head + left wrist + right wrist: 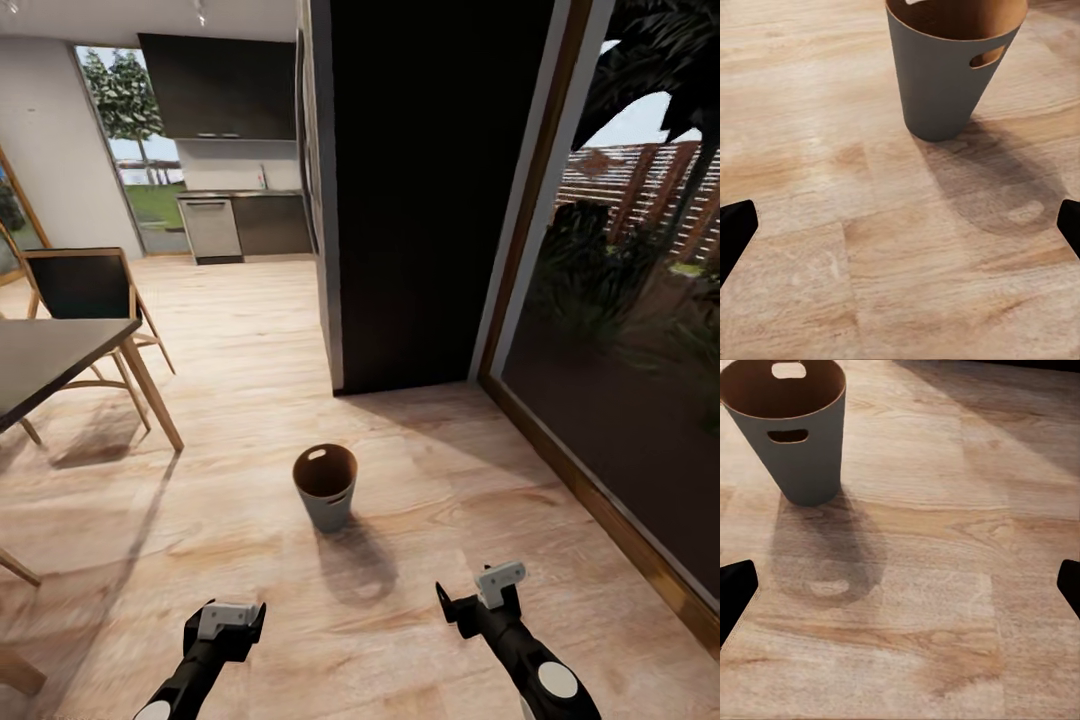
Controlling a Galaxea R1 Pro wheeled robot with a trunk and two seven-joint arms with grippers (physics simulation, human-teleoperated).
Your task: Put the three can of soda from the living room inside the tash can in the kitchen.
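The bin [325, 487] stands upright on the wood floor [230, 560], just in front of the robot and between its two arms. What shows of its brown inside looks empty, but the very bottom is hidden. No soda cans can be seen, so it looks like no can has gone in and all three are left to fetch.

The left hand [231, 622] is spread open and holds nothing. The right hand [478, 600] is open too, with nothing in it.

Far back are dark cabinets [220, 88] and a shiny dishwasher [210, 228]. A dark tabletop [50, 355] and a chair [85, 285] on the left are cut off at the edge. The big window [640, 300] shows a dim, blurry garden.
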